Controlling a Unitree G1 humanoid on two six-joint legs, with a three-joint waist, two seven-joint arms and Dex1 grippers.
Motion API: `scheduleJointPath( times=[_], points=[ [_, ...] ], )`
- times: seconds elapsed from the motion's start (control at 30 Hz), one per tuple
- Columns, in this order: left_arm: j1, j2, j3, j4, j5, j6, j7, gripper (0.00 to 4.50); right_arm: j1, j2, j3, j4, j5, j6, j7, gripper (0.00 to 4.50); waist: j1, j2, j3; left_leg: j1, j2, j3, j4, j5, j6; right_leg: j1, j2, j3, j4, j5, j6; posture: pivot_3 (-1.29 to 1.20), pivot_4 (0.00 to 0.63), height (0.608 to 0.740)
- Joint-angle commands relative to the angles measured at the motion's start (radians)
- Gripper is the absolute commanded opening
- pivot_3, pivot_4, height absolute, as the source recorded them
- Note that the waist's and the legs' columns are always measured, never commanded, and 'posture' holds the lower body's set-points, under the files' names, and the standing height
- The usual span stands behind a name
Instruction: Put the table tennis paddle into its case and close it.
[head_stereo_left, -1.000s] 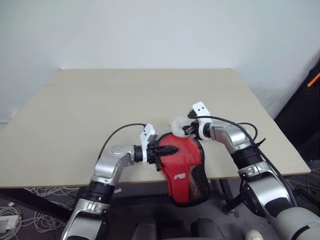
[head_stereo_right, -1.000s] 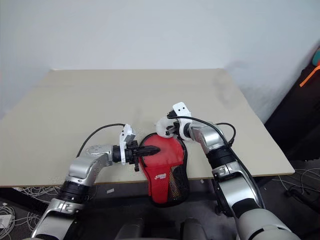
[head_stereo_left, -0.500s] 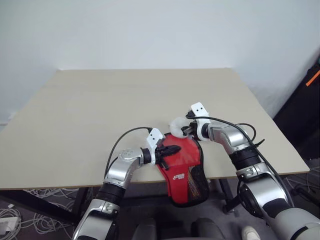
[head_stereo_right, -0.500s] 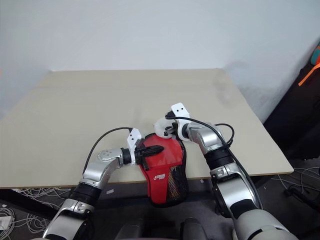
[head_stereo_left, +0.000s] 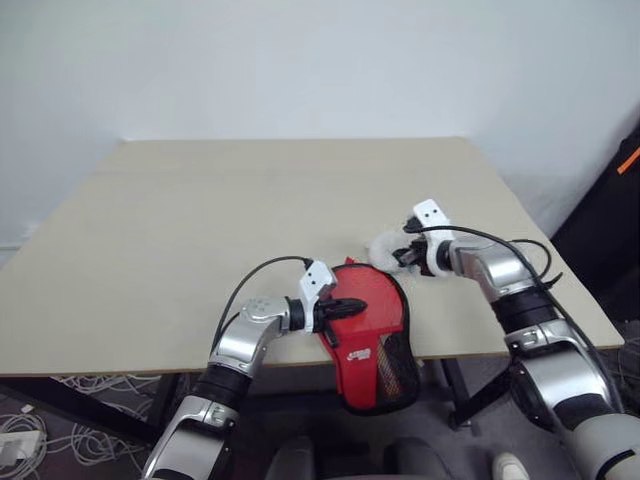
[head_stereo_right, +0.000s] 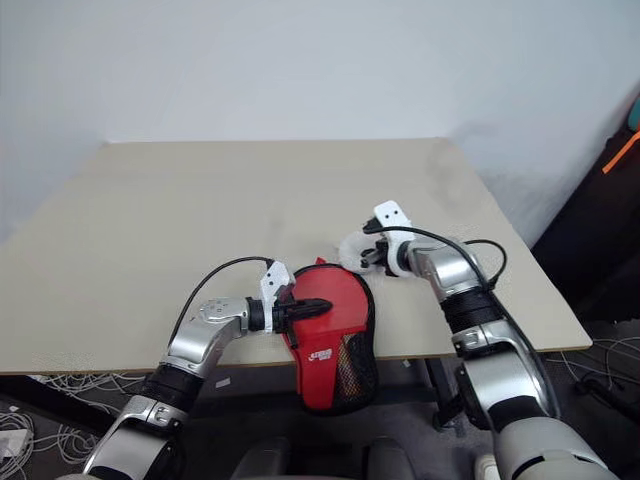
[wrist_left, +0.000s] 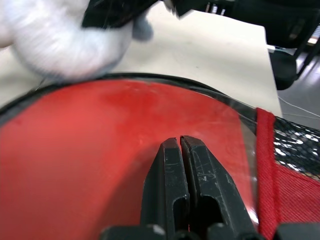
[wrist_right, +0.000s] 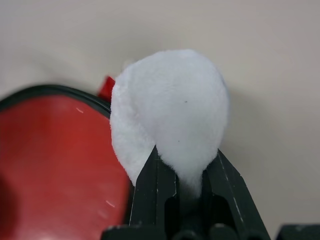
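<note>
Case (head_stereo_left: 372, 335): paddle-shaped zip cover with black edging, clear panel up top showing red underneath, black mesh lower down with a red patch and small white logo. It lies at the near edge of the beige tabletop (head_stereo_left: 200, 220); its round end is on the surface, its mesh end hangs off the edge. I can't tell if the red under the clear panel is the paddle's rubber face, and no handle is visible.

Left gripper (head_stereo_left: 352, 303): fingers (wrist_left: 182, 175) pressed together, tips resting on the clear panel near the case's round end. I can't tell if they pinch any fabric.

Right gripper (head_stereo_right: 362, 257): fingers narrow, clamped on a fluffy white ball-shaped tuft (wrist_right: 170, 112), just past the case's far rim.

Versus one second ago: the right gripper with the tuft has swung off to the robot's right, from over the case's top edge to beside its upper right corner. The left gripper sits slightly lower and further in on the panel. The case has barely shifted.

The right wrist view shows the tuft's fuzzy texture and a small red tab (wrist_right: 106, 88) at the case rim behind it. The left wrist view shows scuffs on the clear panel and the red seam band (wrist_left: 267, 165) bordering the mesh.
</note>
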Motion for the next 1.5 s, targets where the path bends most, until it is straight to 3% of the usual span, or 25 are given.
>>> scheduleJointPath(
  times=[0.03, 0.4, 0.93, 1.13, 1.5],
  points=[
    [0.004, 0.012, -0.032, 0.022, 0.013, 0.037, -0.026, 0.00, 0.011, -0.096, -0.013, -0.068, -0.022, -0.013, 0.054, 0.06, 0.000, 0.000, 0.000, 0.000, 0.000, 0.000, 0.000, 0.000, 0.000, 0.000, 0.000, 0.000, 0.000, 0.000, 0.000, 0.00, 0.000, 0.740],
    [-0.030, 0.009, -0.027, 0.065, 0.012, 0.045, -0.037, 0.00, 0.215, -0.344, -0.060, -0.428, 0.095, 0.038, 0.291, 0.06, 0.002, 0.001, 0.000, 0.000, 0.000, 0.000, 0.000, 0.000, 0.000, 0.000, 0.000, 0.000, -0.001, -0.003, 0.004, 0.00, 0.000, 0.740],
    [-0.049, -0.019, -0.027, 0.119, 0.021, 0.019, -0.030, 0.00, 0.501, -0.440, -0.141, -0.742, 0.285, -0.012, 0.440, 0.06, 0.026, 0.001, -0.001, 0.000, 0.000, 0.000, 0.002, -0.001, 0.001, 0.001, -0.001, 0.000, -0.002, -0.005, 0.002, 0.00, 0.000, 0.740],
    [-0.047, -0.013, -0.040, 0.120, 0.038, -0.014, -0.033, 0.00, 0.541, -0.464, -0.138, -0.711, 0.272, -0.051, 0.450, 0.06, 0.025, 0.001, -0.001, 0.000, 0.000, 0.000, 0.002, -0.001, 0.001, 0.001, -0.001, 0.000, -0.001, -0.005, 0.002, 0.00, 0.000, 0.740],
    [-0.083, -0.010, -0.084, 0.141, 0.061, -0.053, -0.115, 0.00, 0.384, -0.368, -0.109, -0.427, 0.159, -0.075, 0.295, 0.06, 0.025, 0.001, -0.001, 0.000, 0.000, 0.000, 0.002, -0.001, 0.001, 0.001, 0.000, 0.000, -0.001, -0.004, 0.002, 0.00, 0.000, 0.740]
  ],
)
